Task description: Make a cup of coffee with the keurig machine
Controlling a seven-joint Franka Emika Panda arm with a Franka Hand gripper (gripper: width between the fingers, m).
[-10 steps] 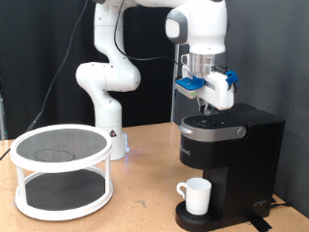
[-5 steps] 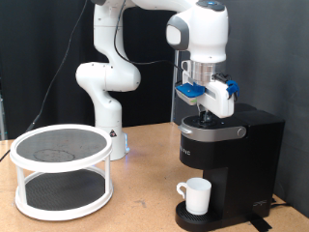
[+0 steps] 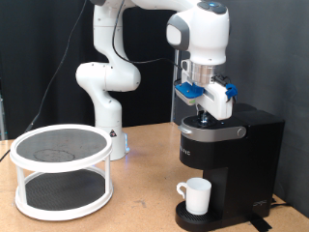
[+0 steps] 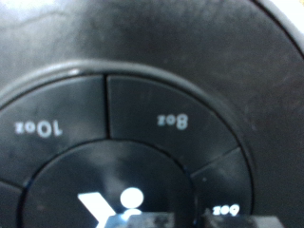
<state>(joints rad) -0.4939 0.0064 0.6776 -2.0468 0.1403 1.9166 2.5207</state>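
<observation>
Lowered tool meets keurig machine (cup upright).

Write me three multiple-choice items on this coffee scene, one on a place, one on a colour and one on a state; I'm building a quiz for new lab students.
1. Where is the cup?
A. on the white stand
B. on the drip base of the keurig machine
C. in the gripper

2. What colour is the two-tier stand?
A. white
B. red
C. black

3. How is the machine's lid?
A. open
B. removed
C. down, with the gripper at its button panel

Answers: 1 B, the cup sits under the machine's front overhang; 2 A, its frame is white with dark mesh shelves; 3 C, the wrist view fills with the size buttons.
</observation>
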